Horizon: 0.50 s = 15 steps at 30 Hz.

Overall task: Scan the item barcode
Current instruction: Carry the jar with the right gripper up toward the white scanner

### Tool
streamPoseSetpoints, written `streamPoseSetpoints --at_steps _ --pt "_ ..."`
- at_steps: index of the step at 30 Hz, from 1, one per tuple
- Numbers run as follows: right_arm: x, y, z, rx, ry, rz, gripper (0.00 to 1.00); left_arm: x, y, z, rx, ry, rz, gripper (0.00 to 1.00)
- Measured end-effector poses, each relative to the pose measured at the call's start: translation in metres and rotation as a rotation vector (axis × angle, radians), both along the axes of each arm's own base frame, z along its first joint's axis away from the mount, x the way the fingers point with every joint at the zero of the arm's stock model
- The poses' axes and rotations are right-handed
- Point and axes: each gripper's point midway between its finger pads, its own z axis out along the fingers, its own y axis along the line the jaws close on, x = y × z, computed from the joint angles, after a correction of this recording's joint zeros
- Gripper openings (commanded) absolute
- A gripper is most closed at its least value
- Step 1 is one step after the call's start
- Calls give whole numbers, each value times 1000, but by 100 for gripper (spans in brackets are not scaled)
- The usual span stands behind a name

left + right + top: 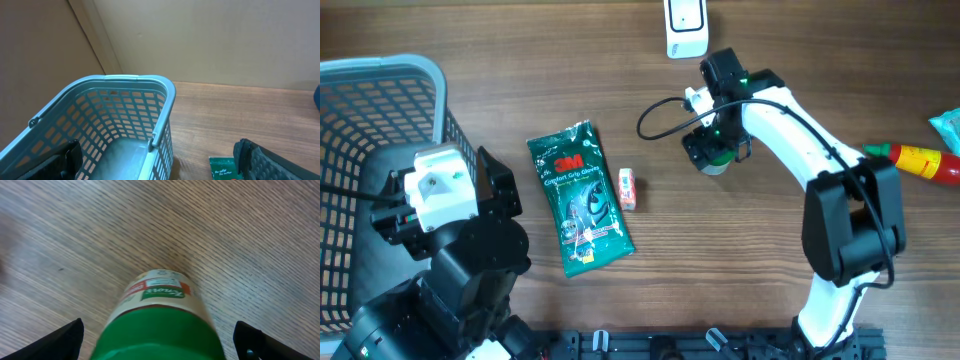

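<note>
Green-lidded jar (159, 296) stands on the table (520, 60) between the right gripper's (160, 341) wide-open fingers; the left gripper (162, 160) hangs open above the blue basket (167, 95). Green glove packet (580, 195) lies beside the basket.

Table (520, 60): brown wood.
Left: grey basket (380, 80).
Centre: green glove pack (578, 195), small box (628, 189) just beside.
Right: green-lidded jar (160, 335), red bottle (920, 160).
Far: white scanner (686, 25).

Basket (382, 66) far left; glove packet (580, 197) mid-table, small box (628, 188) just right of it; jar (160, 317) further right
</note>
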Motion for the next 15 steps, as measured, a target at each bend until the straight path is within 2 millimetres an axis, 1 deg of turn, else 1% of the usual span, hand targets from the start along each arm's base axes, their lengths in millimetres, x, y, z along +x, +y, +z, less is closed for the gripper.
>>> streamPoseSetpoints --at_steps 2,3,4,7,9,11,12,14,15 --pt "1 -3 0 5 7 -62 69 0 0 0 0 0 0 100" --pt "-2 -3 -1 10 22 -120 62 0 0 0 0 0 0 100" --pt "-5 -4 -1 12 41 -181 60 0 0 0 0 0 0 100" --pt "-12 -6 -1 10 79 -317 60 0 0 0 0 0 0 100" --pt "-21 -8 -1 3 124 -432 60 0 0 0 0 0 0 100" --pt "-28 -2 3 35 179 -528 59 0 0 0 0 0 0 100" --pt "-27 5 7 74 199 -595 59 0 0 0 0 0 0 100" --pt "-17 21 20 171 239 -845 60 0 0 0 0 0 0 100" --pt "-14 25 23 195 253 -944 59 0 0 0 0 0 0 100"
